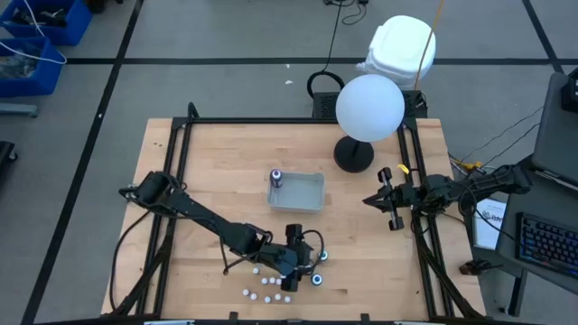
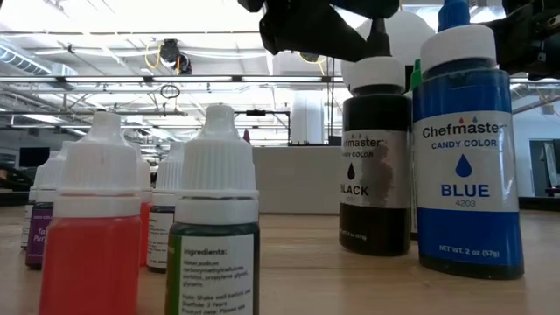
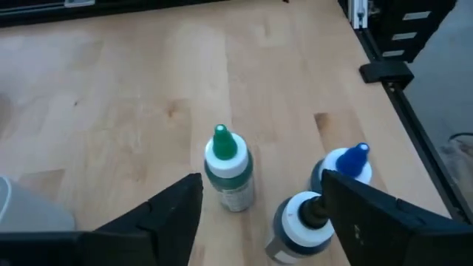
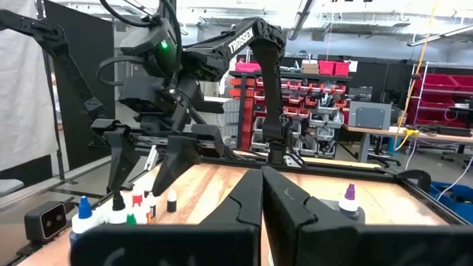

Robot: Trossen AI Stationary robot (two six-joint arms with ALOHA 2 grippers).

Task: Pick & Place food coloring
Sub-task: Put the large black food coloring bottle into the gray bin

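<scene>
Three larger food coloring bottles stand upright near the table's near edge: green-topped [image 3: 228, 174], black-topped [image 3: 299, 225] and blue-topped [image 3: 347, 166]. The low view shows the black [image 2: 376, 166] and blue [image 2: 468, 157] ones close up. Several small white-capped dropper bottles [image 1: 266, 287] stand to their left. A purple-topped bottle [image 1: 276, 177] stands in the grey tray [image 1: 307, 191]. My left gripper [image 3: 262, 181] is open above the three bottles [image 1: 302, 266], with the green and black tops between its fingers. My right gripper [image 4: 262, 214] is shut, off at the table's right edge [image 1: 379, 200].
A black lamp base with a white round shade [image 1: 368, 108] stands at the far right of the table. Black frame rails [image 1: 420, 244] run along the table's sides. Bare wood lies between the tray and the bottles.
</scene>
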